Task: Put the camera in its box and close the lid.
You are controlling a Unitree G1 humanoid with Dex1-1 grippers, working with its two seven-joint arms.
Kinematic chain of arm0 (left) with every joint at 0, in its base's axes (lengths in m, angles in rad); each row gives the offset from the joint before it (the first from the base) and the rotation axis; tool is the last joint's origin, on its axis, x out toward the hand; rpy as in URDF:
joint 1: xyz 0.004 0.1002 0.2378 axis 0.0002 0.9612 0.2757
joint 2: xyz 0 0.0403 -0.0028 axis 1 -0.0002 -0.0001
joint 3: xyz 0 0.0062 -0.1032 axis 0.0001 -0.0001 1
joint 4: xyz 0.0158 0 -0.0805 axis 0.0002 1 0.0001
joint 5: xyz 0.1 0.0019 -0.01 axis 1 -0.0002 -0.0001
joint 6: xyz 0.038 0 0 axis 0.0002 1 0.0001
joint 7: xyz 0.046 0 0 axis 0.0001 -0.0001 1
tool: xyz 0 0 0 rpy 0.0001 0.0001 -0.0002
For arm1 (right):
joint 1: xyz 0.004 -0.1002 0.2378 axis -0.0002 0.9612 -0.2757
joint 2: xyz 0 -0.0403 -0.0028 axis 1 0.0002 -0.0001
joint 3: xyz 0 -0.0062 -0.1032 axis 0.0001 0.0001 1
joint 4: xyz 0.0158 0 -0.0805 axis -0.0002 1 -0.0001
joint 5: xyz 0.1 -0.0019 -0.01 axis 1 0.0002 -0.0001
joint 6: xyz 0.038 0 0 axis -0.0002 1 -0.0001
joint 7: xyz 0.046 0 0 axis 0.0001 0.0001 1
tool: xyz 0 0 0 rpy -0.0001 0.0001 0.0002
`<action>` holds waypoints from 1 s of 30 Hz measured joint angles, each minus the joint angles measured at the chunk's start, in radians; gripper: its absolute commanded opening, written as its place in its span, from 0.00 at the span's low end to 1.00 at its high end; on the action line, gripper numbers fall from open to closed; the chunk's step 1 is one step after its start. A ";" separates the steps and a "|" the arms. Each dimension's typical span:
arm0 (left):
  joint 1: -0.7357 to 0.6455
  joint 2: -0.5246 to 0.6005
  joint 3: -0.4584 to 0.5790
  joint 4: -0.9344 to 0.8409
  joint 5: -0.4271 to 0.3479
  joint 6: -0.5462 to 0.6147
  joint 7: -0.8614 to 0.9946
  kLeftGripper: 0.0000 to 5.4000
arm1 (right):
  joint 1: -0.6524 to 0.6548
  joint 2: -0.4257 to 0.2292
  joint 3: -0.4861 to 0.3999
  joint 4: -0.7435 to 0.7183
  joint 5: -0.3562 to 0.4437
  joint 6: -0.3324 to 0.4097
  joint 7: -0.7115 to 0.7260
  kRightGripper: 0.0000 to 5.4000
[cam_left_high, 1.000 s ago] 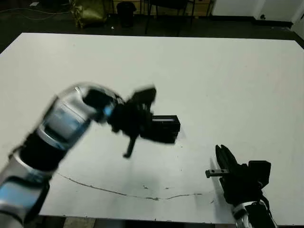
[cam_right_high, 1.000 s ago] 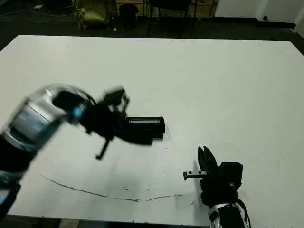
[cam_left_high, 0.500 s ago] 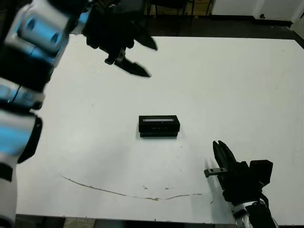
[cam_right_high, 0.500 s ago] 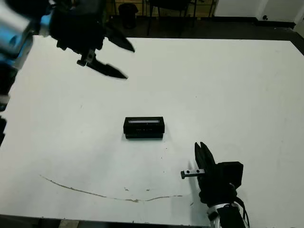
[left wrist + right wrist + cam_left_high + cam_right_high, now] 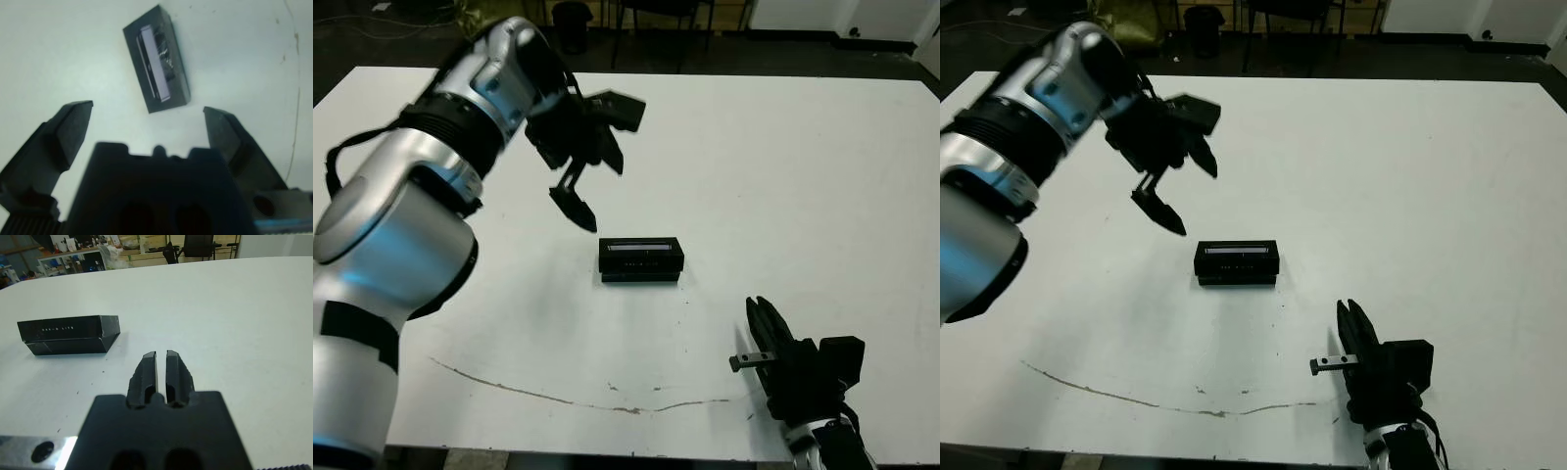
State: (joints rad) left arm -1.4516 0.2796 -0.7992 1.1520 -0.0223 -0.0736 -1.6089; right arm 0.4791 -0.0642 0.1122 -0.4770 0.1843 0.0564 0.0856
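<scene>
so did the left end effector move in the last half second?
Yes. The left end effector dropped from the table's far left edge toward the closed box, now hovering just beyond it, open.

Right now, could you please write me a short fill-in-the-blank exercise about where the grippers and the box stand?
1. The lid sits ____ on the box.
2. The left gripper has its fingers ____ above the table.
3. The right gripper has its fingers ____ and holds nothing.
4. The box lies nearer the ____ gripper.

Missing words: closed; open; shut; left
</scene>
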 measured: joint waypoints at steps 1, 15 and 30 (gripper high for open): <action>0.001 -0.008 -0.001 0.014 -0.006 0.006 0.000 1.00 | 0.000 0.000 -0.001 0.005 0.000 -0.003 0.002 0.00; 0.011 -0.060 0.179 0.133 0.132 0.122 0.033 1.00 | 0.006 0.004 0.018 -0.019 0.007 -0.018 0.006 0.00; 0.053 -0.100 0.277 0.155 0.286 0.104 0.041 1.00 | 0.011 0.005 0.030 -0.062 -0.017 0.018 -0.028 0.00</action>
State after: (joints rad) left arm -1.3987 0.1796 -0.5221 1.3069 0.2640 0.0302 -1.5682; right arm 0.4903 -0.0589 0.1421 -0.5385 0.1671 0.0742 0.0579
